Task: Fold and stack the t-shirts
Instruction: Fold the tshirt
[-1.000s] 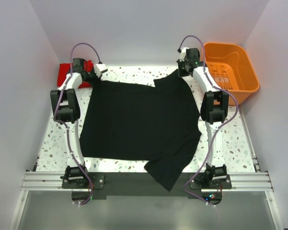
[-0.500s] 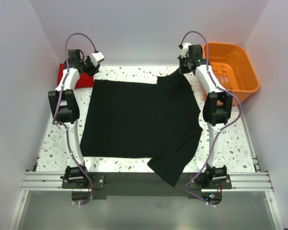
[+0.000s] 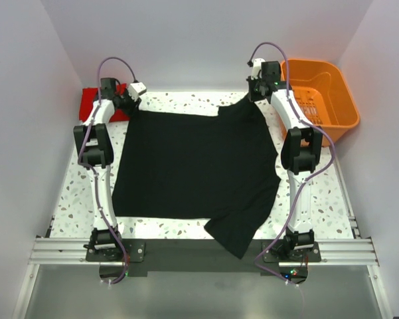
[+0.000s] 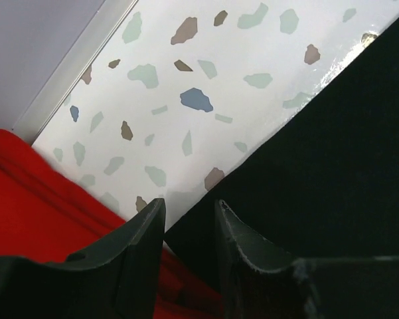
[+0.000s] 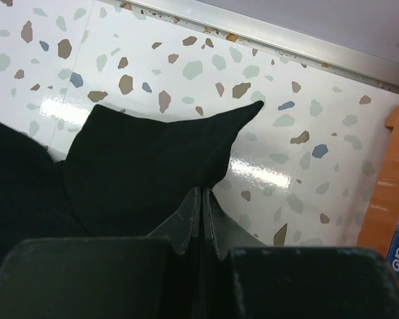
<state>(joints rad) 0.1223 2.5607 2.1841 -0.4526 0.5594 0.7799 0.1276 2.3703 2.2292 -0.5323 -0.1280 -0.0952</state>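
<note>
Black shirt (image 3: 192, 169) lies spread flat on table (image 3: 326, 199), covering most of the middle. One sleeve at the near right hangs over the table's near edge, between the two arm bases. Near hem roughly straight, body mostly smooth.

Far left: left pincer (image 4: 189, 211) sits at the black shirt's far-left corner. Its fingers (image 4: 143, 239) are released, a narrow gap between them. Shirt edge and bare table show through the gap. Cannot tell if the tips touch cloth.

Far right: right pincer (image 5: 203, 199) is clenched on the black shirt's far-right sleeve. Fingers are pressed together with cloth between them. A pointed sleeve tip sticks out past the tips over the table, and the cloth is bunched up there.

Red shirt (image 3: 89, 101) is folded at the table's far-left corner, just beside the left pincer and next to the black shirt's corner. Orange basket (image 3: 312, 62) stands at the far right, beyond the right arm, on the table.
</note>
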